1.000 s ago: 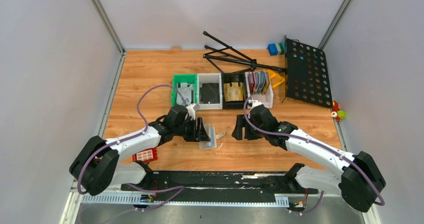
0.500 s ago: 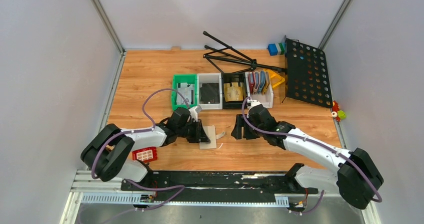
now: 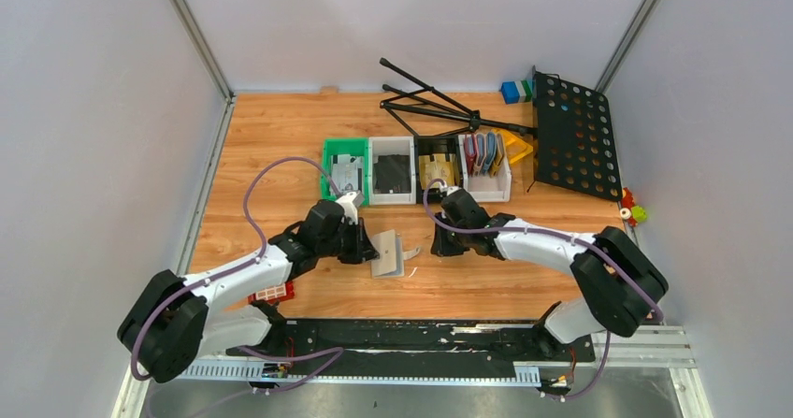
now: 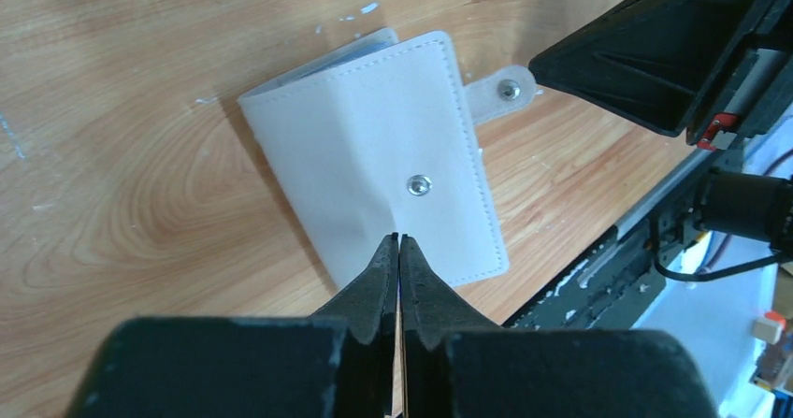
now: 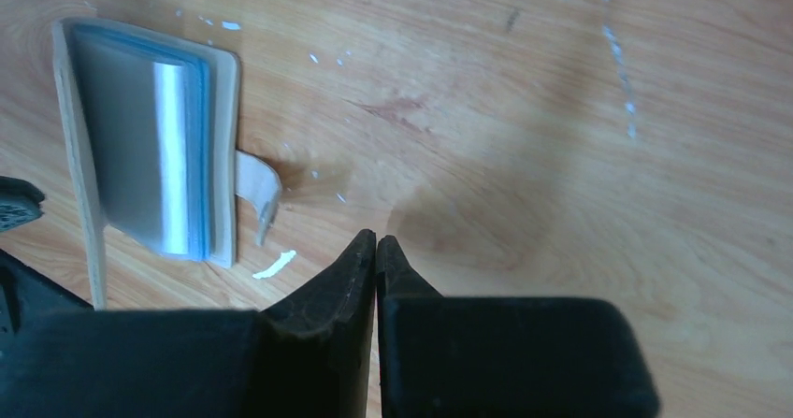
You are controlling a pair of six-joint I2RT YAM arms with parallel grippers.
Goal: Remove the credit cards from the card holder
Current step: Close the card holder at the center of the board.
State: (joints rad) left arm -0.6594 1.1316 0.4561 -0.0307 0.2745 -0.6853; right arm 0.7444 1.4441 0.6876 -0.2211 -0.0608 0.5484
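Card holder [image 4: 374,156]: partly open, lying on wooden table [image 3: 271,147] between the 2 claws, tab [image 4: 496,95] unfastened and sticking out | Left claw [image 4: 399,240]: closed, empty, tips over holder's cover, contact unclear | Right claw [image 5: 376,240]: closed, empty, over bare wood near tab

Wooden table [image 3: 281,137]: pale card holder [image 3: 386,253], row of bins [image 3: 414,169], black music stand [image 3: 572,133].
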